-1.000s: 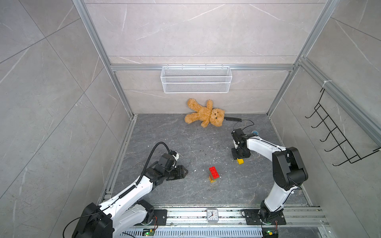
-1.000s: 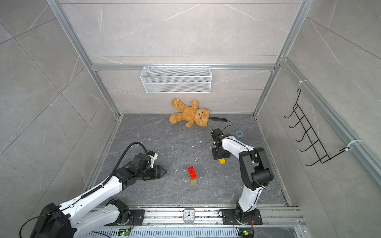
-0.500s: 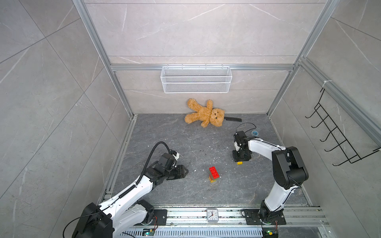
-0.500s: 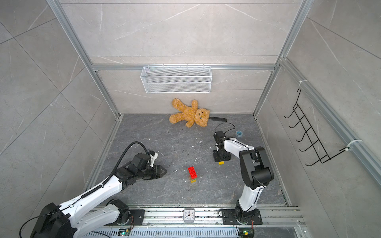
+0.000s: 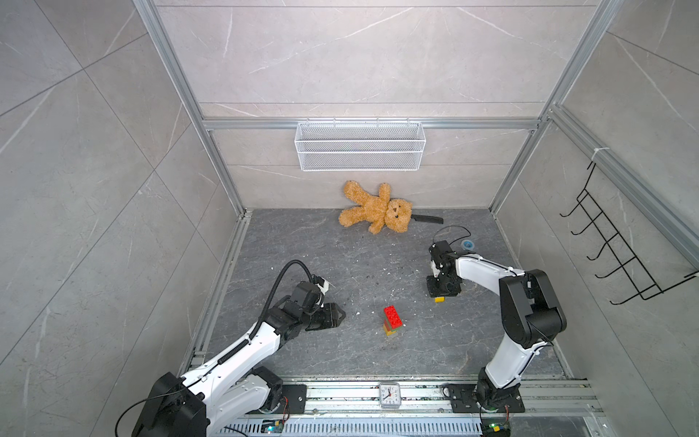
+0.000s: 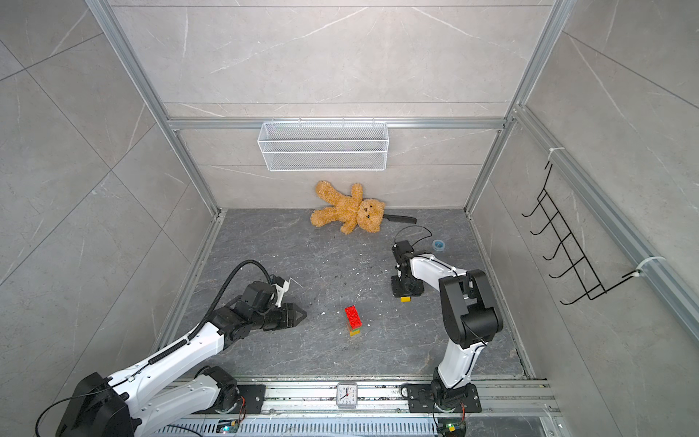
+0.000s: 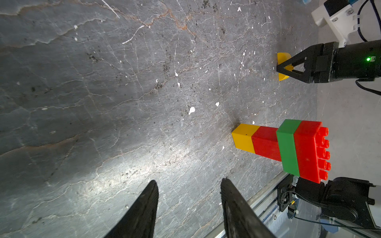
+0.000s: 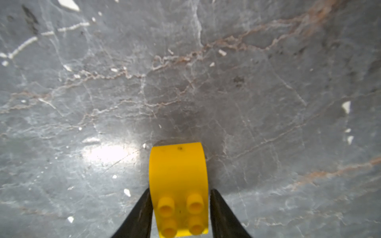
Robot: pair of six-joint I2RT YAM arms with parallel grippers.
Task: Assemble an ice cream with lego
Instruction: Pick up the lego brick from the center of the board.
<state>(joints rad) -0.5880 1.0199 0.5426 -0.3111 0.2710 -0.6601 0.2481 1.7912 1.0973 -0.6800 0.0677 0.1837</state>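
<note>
Right claw (image 8: 180, 191) open around yellow cap (image 8: 177, 167); cap on floor (image 5: 321, 265). Left claw (image 7: 189, 181) apart, near stack (image 5: 392, 321). Stack upright mid-floor, red layer on top, well apart from cap. Wire basket (image 5: 359, 145) on back wall, above teddy (image 5: 374, 212).

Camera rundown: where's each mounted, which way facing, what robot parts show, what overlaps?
Top views: high above the front rail, angled down at the floor; left arm, right arm, brick stack.
Left wrist: on left arm, looking low across the floor past the open left claw at the stack and right claw.
Right wrist: facing down; right claw part open around the yellow rounded brick.
Shared: every view shows that brick.
</note>
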